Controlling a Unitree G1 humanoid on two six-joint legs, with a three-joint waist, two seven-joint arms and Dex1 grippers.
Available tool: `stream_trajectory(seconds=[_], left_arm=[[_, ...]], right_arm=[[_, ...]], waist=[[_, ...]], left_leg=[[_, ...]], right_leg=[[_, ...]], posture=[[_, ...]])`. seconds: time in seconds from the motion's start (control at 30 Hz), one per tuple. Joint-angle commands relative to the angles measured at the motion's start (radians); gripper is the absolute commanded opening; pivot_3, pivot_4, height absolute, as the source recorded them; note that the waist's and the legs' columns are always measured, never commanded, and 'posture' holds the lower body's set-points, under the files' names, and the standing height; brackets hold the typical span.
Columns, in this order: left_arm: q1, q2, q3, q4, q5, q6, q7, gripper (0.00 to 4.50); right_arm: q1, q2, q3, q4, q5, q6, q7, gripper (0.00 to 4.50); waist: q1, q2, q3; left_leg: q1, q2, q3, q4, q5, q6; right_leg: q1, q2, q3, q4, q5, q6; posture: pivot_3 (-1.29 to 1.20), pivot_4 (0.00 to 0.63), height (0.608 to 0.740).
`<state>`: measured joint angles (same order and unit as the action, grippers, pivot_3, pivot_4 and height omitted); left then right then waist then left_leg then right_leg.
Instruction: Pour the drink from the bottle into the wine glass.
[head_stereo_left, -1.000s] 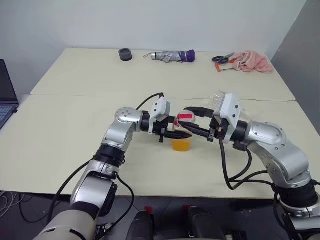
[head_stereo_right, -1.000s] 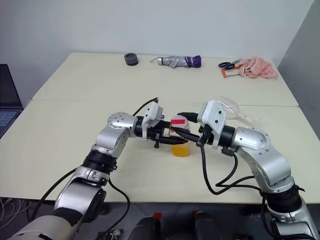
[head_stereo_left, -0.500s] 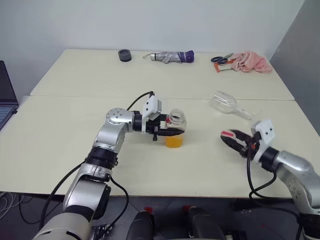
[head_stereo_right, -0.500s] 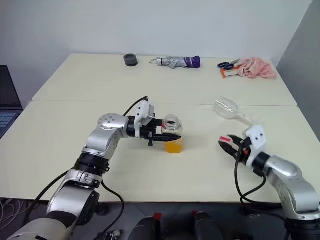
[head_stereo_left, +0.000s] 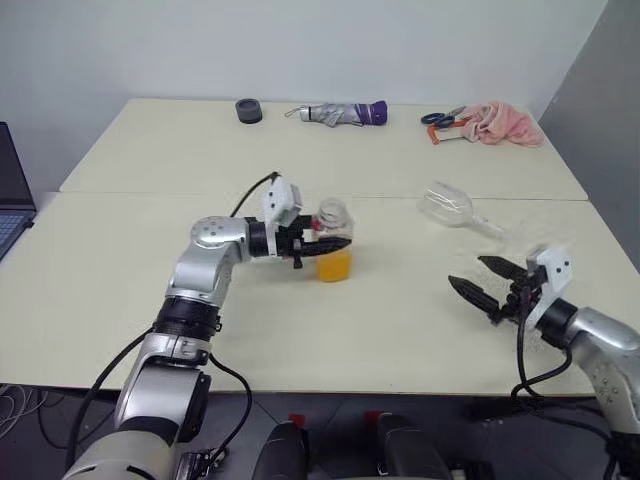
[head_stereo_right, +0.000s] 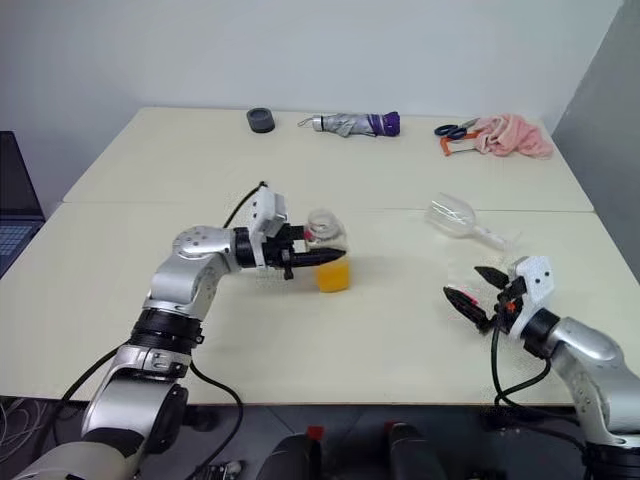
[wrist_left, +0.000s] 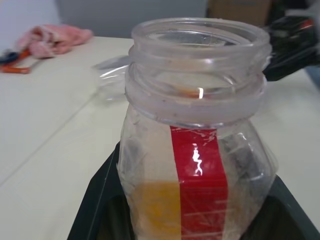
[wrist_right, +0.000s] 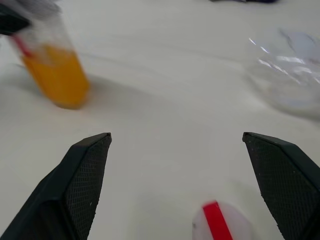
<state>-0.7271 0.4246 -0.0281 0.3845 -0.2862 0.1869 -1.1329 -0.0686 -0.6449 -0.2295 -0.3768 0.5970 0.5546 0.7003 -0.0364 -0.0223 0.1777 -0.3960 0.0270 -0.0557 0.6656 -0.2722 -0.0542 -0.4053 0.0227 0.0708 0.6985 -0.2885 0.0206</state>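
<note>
I saw the left claw (head_stereo_left: 322, 243) clamped tight around the bottle (head_stereo_left: 333, 240), which stood upright near the middle of the counter (head_stereo_left: 120, 270) with its mouth uncapped; the drink (head_stereo_left: 334, 266) filled roughly its lower half; the right claw (head_stereo_left: 484, 281) hung low over the counter's right side with its fingers (wrist_right: 86, 172) spread wide and nothing between them; a white cap with a red stripe (wrist_right: 221, 223) lay just under that claw, possibly resting on the counter; the wine glass (head_stereo_left: 452, 209) lay on its side behind the right claw, well apart from the bottle.
</note>
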Motion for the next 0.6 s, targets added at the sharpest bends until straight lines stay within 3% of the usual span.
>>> stream_trajectory(seconds=[0.03,0.23,0.6], left_arm=[[-0.007,0.017,0.09,-0.004,0.024,-0.023,0.181,1.82],[-0.013,0.02,0.176,0.055,0.065,0.003,0.454,1.82],[-0.037,0.036,0.202,0.167,0.104,0.01,0.659,1.82]], right_arm=[[-0.106,-0.026,0.118,-0.131,0.041,0.065,0.043,4.5],[-0.385,0.121,0.39,-0.025,-0.136,0.061,-0.038,4.5],[-0.584,0.331,0.507,0.218,-0.319,0.022,-0.118,4.5]], waist=[[-0.001,0.0,0.0],[0.0,0.0,0.0],[0.005,-0.001,-0.001]], left_leg=[[0.0,0.0,0.0,0.0,0.0,0.0],[-0.001,0.0,-0.002,0.0,0.0,0.0],[-0.003,-0.001,-0.002,0.001,0.0,0.0]], right_leg=[[0.0,0.0,0.0,0.0,0.0,0.0],[0.0,0.0,-0.002,0.0,0.0,0.0],[-0.001,-0.009,-0.004,0.0,0.0,0.0]], posture=[[0.0,0.15,0.74],[0.0,0.15,0.74],[0.0,0.15,0.74]])
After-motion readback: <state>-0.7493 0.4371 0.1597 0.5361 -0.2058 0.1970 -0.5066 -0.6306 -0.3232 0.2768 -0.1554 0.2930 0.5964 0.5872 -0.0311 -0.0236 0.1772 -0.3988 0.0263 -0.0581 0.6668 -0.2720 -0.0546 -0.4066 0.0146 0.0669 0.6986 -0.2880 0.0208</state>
